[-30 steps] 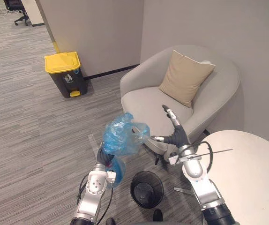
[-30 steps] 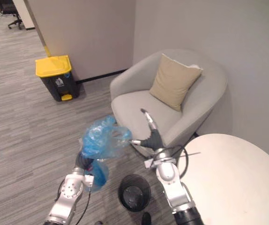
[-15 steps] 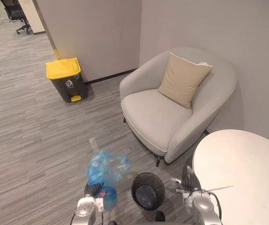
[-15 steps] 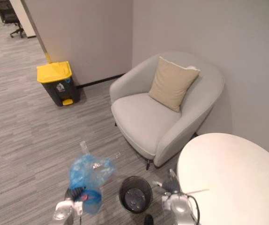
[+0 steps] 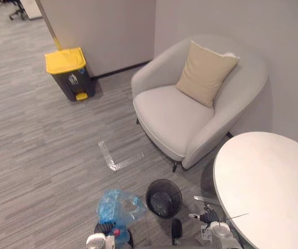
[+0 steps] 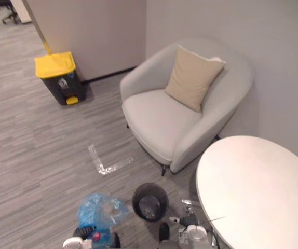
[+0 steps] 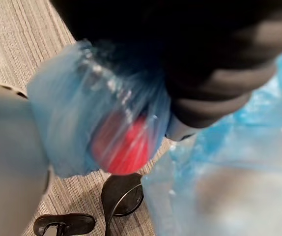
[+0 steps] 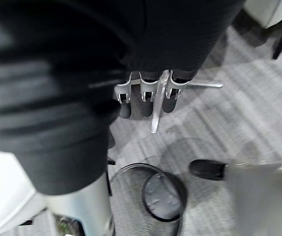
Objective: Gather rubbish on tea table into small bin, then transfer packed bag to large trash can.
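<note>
The packed blue bag (image 5: 119,205) is at the left hand (image 5: 106,231), near and just left of the small bin (image 5: 163,197). The hand's fingers are closed on the bag. The right hand (image 8: 146,101) hangs straight and empty beside the tea table (image 5: 273,176). To do this step well, I think the robot should turn left, keep the bag off the bin rim, and walk to the large trash can (image 5: 68,72), far left, its yellow lid down. The bag's long axis seems about upright: crumpled end up and far, red thing (image 7: 124,145) low.
</note>
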